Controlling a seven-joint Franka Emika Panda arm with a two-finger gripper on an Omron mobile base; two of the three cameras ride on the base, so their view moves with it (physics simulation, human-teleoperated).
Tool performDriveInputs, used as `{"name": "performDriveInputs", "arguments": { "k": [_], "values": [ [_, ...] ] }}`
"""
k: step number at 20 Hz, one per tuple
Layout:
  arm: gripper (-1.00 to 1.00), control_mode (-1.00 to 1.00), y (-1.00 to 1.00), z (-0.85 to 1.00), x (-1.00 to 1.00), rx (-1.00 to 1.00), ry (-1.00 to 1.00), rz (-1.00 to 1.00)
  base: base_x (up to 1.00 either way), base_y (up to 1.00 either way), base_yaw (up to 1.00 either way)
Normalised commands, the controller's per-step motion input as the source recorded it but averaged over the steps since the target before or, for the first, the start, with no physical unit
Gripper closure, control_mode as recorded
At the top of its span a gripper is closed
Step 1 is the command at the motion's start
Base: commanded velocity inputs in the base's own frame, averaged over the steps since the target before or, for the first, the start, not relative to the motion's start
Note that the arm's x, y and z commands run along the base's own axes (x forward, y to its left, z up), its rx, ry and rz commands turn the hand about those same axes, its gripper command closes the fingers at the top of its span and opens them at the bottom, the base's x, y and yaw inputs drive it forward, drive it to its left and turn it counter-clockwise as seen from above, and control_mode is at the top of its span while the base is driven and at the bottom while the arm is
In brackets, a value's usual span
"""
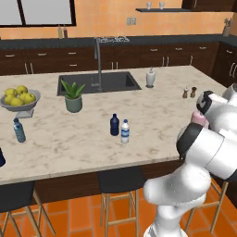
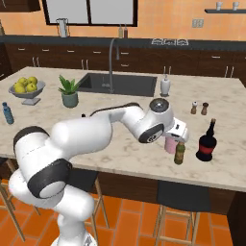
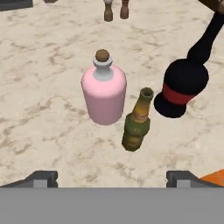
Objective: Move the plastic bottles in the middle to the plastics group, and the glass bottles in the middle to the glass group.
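Hand view is looking down at the pale marble tabletop (image 3: 43, 109), where a slim olive-brown glass bottle with a narrow neck and yellowish label (image 3: 137, 120) is standing upright between a squat pink bottle with a pale stopper (image 3: 104, 92) and a taller near-black bottle with a red label band (image 3: 183, 87). The olive-brown bottle is sitting just beside the pink one and near the dark one. The pincer (image 3: 111, 177) is hanging above them with its two dark tips spread wide, gripping nothing.

Right base view is showing the white arm reaching over the tabletop's near edge, its hand partly covering the pink bottle.

Left base view is showing a solid dark navy plastic bottle (image 1: 114, 125) and a clear plastic bottle with a white cap and blue label band (image 1: 125, 131) standing side by side mid-tabletop. A small teal-tinted water bottle (image 1: 19, 130) is standing well apart, near the left edge.
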Motion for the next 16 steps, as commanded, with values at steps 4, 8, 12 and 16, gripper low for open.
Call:
{"name": "performDriveInputs", "arguments": {
  "k": [4,8,12,16],
  "values": [
    [-1.00,-1.00,1.00,0.33,-0.15,-0.08,0.00,0.13,0.00,0.00,0.00],
    [-1.00,-1.00,1.00,0.32,-0.05,-0.17,0.16,0.32,0.00,0.00,0.00],
    [-1.00,-1.00,1.00,0.38,0.08,-0.02,0.02,0.48,0.00,0.00,0.00],
    [-1.00,-1.00,1.00,0.11,0.00,0.00,-0.04,0.48,0.00,0.00,0.00]
  ]
}}
